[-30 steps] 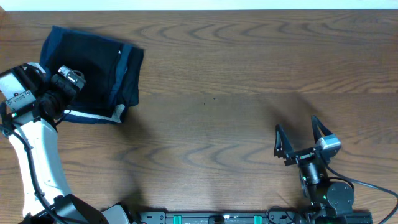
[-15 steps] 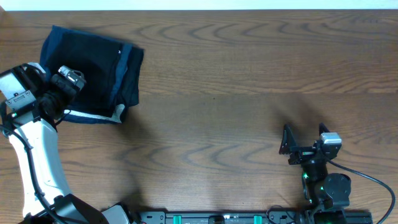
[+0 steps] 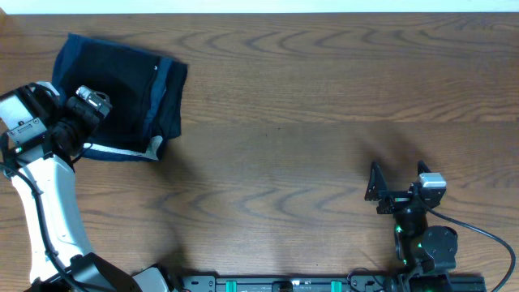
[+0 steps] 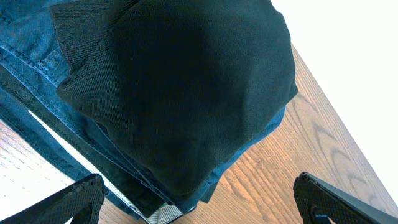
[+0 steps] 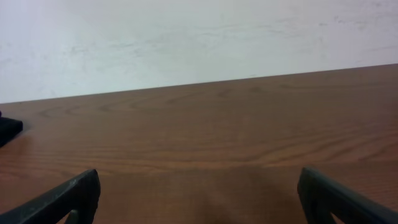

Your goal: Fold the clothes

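The clothes, a black shirt (image 3: 109, 85) of knit fabric (image 4: 186, 87), lie folded on top of a folded dark-blue denim garment (image 3: 168, 93) at the table's far left. My left arm (image 3: 49, 134) reaches over the pile's near-left part. In the left wrist view my left gripper (image 4: 199, 208) hangs open above the pile's corner, with one fingertip (image 4: 78, 198) at each lower edge of the frame and nothing between them. My right gripper (image 3: 397, 180) stands open over bare wood near the front right, also empty (image 5: 202, 205).
The denim garment (image 4: 37, 93) shows a white edge (image 3: 122, 151) along its near side. The wooden table (image 3: 308, 105) ends at a white wall behind (image 5: 199, 37). The arms' base rail (image 3: 308, 284) lines the front edge.
My right gripper has sunk a little and turned to point about level, then stayed still. The left arm and the pile have not moved.
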Controlling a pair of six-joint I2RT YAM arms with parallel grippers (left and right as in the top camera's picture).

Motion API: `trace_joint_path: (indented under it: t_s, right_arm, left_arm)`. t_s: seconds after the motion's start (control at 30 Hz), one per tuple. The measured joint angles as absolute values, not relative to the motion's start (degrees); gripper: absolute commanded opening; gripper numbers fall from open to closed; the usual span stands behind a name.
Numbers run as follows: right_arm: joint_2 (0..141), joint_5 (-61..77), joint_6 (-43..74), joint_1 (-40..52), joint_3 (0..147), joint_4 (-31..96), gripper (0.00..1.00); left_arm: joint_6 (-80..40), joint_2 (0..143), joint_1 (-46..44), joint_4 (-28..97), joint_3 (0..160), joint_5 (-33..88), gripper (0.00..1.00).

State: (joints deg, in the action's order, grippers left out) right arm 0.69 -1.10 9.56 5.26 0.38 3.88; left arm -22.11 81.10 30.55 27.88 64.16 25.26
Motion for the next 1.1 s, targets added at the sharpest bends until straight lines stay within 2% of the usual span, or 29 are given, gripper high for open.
trace_joint_path:
  t_s: [0.93,1.1]
  right_arm:
    - [0.69,-1.10,9.56,5.26,0.38,3.88,0.99]
    - [0.69,-1.13,9.56,5.26,0.38,3.88,0.99]
  left_arm:
    - [-22.11,80.95,30.55,27.94,64.16,25.26,0.98]
    - [-22.11,76.01,28.99,28.25,64.10,24.99,0.98]
